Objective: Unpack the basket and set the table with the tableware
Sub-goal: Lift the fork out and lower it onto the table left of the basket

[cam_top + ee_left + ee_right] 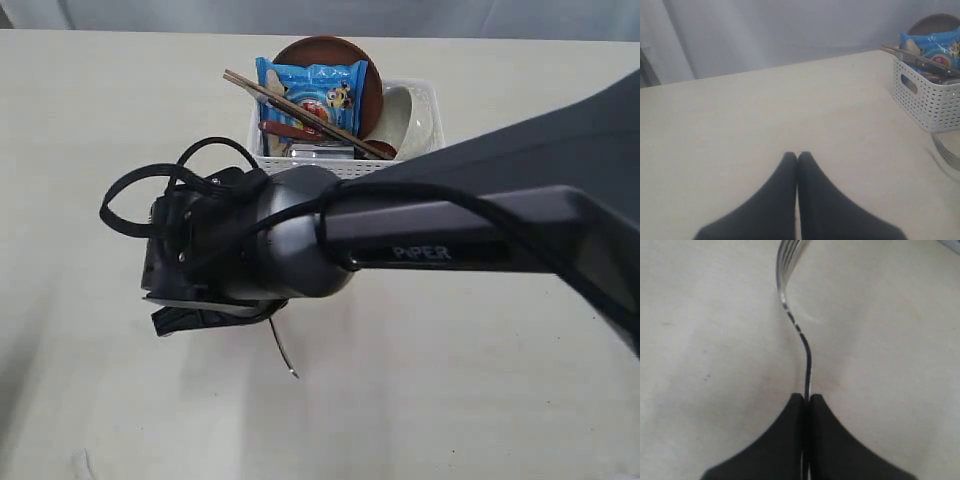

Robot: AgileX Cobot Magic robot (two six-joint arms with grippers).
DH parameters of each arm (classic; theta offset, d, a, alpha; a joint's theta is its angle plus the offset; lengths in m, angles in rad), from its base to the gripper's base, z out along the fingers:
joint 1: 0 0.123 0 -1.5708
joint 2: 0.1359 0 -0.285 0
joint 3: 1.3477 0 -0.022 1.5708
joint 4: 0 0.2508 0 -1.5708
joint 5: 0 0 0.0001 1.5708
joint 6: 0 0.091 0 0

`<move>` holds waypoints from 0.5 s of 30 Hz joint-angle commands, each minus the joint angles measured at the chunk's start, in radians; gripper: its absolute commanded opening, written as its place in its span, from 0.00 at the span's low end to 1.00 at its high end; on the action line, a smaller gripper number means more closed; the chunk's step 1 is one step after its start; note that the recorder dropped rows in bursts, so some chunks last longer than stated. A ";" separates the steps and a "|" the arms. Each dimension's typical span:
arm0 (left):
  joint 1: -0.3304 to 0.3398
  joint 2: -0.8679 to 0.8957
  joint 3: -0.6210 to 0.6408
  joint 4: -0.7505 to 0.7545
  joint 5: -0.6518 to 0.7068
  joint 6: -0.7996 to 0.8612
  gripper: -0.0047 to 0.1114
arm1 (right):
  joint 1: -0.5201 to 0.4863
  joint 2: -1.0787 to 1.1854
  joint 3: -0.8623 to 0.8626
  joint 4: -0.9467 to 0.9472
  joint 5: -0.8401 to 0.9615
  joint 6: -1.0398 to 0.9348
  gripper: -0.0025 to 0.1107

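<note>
Your right gripper (806, 399): clamped on fork (788, 310) handle, above table (700, 340). Your left gripper (797, 156): closed, empty. Basket (428, 105): upper centre, exterior view, loaded.

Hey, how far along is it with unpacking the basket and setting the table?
Early. No piece visibly laid out yet. In hand: the right gripper pinches the fork over the table. Left in the basket: plate, bowl, chopsticks, spoon. The left gripper is shut and empty.

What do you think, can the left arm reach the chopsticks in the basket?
Probably yes: the left gripper is empty, bare table runs to the basket, and the chopsticks lie on top, uncovered.
</note>
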 commanded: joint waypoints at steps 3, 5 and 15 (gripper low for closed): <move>0.002 -0.003 0.002 -0.002 -0.008 0.000 0.04 | -0.036 0.046 -0.045 0.065 -0.051 -0.012 0.02; 0.002 -0.003 0.002 -0.002 -0.008 0.000 0.04 | -0.058 0.044 -0.061 0.074 -0.027 -0.012 0.02; 0.002 -0.003 0.002 -0.002 -0.008 0.000 0.04 | -0.065 0.046 -0.076 0.097 -0.010 -0.104 0.37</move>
